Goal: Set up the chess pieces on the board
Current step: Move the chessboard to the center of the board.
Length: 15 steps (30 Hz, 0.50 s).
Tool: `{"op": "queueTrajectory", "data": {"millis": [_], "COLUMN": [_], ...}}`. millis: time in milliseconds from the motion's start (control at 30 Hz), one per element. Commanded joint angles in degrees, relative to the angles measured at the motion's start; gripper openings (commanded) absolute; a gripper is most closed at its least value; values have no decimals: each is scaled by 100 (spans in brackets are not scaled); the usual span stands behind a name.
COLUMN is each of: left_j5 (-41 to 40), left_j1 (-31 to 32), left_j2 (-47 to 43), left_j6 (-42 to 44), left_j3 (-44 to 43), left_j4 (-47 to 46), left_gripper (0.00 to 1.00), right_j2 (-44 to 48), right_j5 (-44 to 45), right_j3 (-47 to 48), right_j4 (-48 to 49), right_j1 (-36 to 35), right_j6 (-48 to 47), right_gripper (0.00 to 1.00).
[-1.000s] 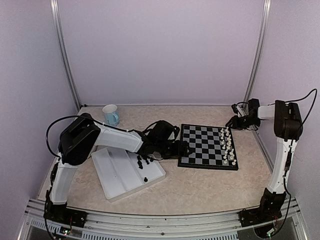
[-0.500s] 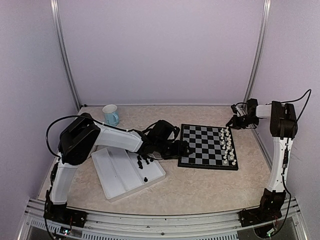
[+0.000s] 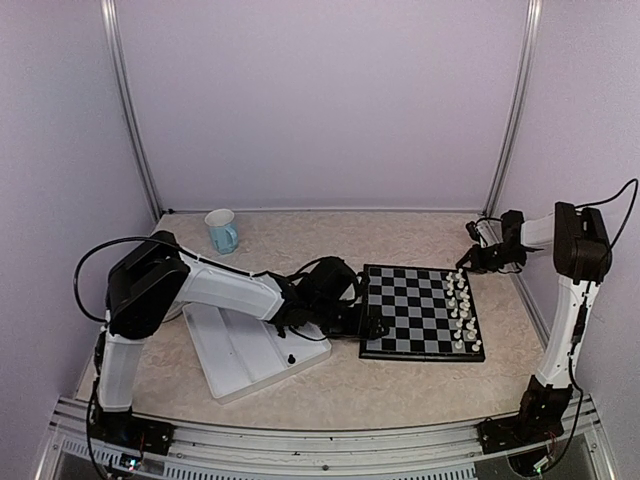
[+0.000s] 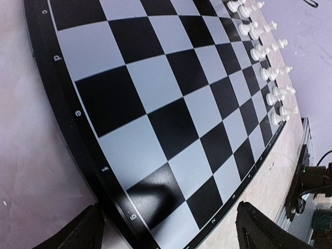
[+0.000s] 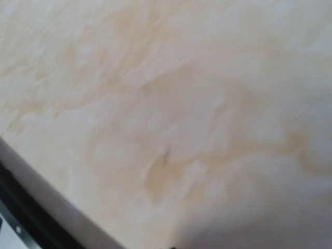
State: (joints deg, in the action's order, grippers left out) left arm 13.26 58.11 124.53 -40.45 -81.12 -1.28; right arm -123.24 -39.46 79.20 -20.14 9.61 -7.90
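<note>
— Beige marbled table (image 3: 400, 385) and lilac walls on my feed. What do you need?

— Where's the board, and what are your grippers doing?

— I see the board (image 3: 420, 312) lying flat on the table, between my two arms. My left gripper (image 3: 368, 322) sits low at the board's left edge, jaws spread wide and holding nothing. In the left wrist view its fingers (image 4: 83, 233) stand on either side of the board's near corner, with the black border in the gap. My right gripper (image 3: 470, 258) hangs just off the board's far right corner, closed up. I cannot tell whether it pinches anything, and its wrist view gives me only blurred table.

— Any writing?

— White letters run along the border by my left gripper. I read d, e, f, g, and a 2 on the adjoining side.

— Pieces?

— White pieces (image 3: 460, 305) stand in two files along the board's right side. One black chess piece (image 3: 291, 358) stands in the white tray (image 3: 240, 365) left of the board. My arm covers the tray's end nearest the board. A pale blue mug (image 3: 222, 230) stands well left of the board, toward the back wall.
</note>
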Motion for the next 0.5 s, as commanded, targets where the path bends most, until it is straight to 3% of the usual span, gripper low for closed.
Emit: {"op": "queueTrajectory", "data": {"millis": [0,233,467], "left_j5": [-75,-316,-1755], "left_j1": [259,324,259], "left_j2": [-284,-628,-1874], "left_j6": [178,371,632], "left_j3": [371,413,273], "left_j4": [449,687,1660], "left_gripper": [88,86,86], "right_j2": [24,249,1120], "right_j5": [131,-13,-173], "right_j3": [-511,-290,33], "right_j4": [-637,-768,-925], "right_j1": [-21,-8,38], "right_j6": [-201,-118,-203], "right_gripper": [4,7,31]}}
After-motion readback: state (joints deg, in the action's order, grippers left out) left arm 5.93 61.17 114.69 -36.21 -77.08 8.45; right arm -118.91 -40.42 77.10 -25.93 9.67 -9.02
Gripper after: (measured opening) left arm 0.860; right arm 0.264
